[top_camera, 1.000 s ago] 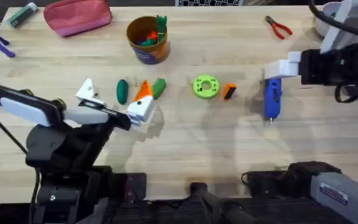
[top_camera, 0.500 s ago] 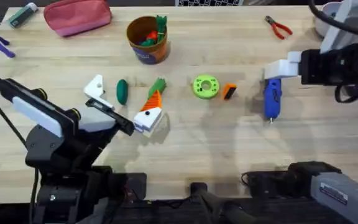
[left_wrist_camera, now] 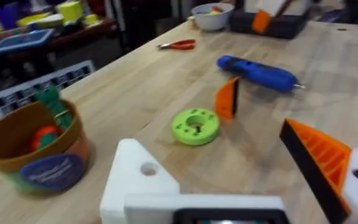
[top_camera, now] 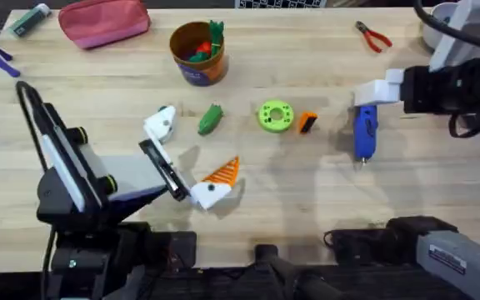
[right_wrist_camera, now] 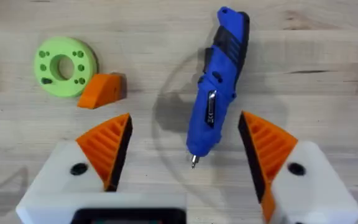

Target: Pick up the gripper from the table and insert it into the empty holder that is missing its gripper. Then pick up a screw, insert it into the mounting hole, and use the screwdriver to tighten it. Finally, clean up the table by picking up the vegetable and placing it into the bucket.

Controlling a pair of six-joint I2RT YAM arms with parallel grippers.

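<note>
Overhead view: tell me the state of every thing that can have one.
left gripper, open, holding nothing.
holder, empty, nothing fitted.
gripper, loose on the table beside the green disc.
right gripper, open, fingers either side of the screwdriver.
screwdriver, lying flat on the table.
vegetable, on the table, outside the bucket.
bucket, upright, toy food inside.

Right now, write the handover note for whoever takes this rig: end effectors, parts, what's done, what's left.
Left end effector: open, empty; its bare white holder has no pad.
Right end effector: open, straddling the screwdriver, not gripping it.
Orange gripper piece lies on the table beside the green disc. Vegetable lies on the table, with the bucket beyond it.
Done: nothing.
Left: insert the piece, screw and tighten, bin the vegetable.
</note>
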